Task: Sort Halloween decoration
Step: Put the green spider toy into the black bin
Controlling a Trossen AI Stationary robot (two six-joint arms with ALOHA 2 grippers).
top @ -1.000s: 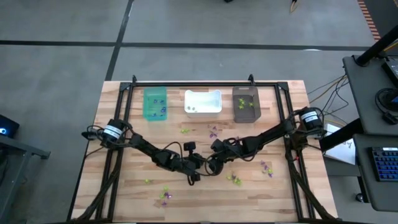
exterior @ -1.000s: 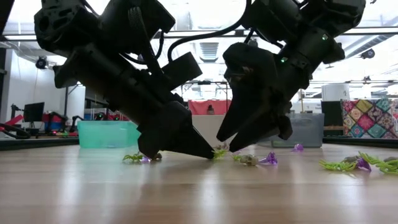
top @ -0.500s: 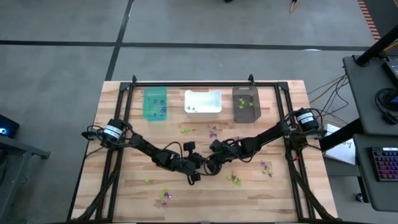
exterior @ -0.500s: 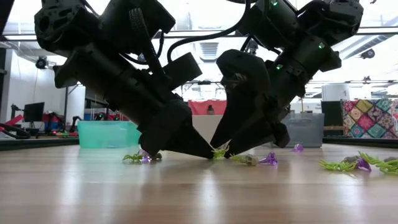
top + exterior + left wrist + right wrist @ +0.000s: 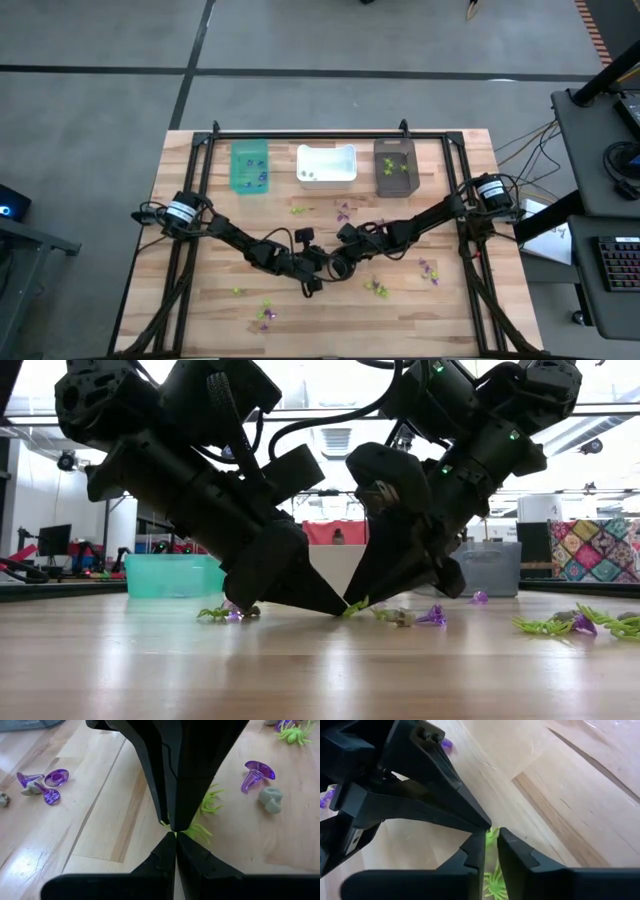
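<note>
Two hands meet tip to tip mid-table. Right hand pinches a lime trinket (its long axis runs between the fingers); left hand closed on its edge, touching.

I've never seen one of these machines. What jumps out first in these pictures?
Two dark arms meet tip to tip at the table's middle: the left gripper is shut, and the right gripper pinches a lime-green spider trinket between narrow fingers. Behind them, along the far edge, stand a teal bin, a white bin and a dark brown bin.

Trinkets before three bins
</note>
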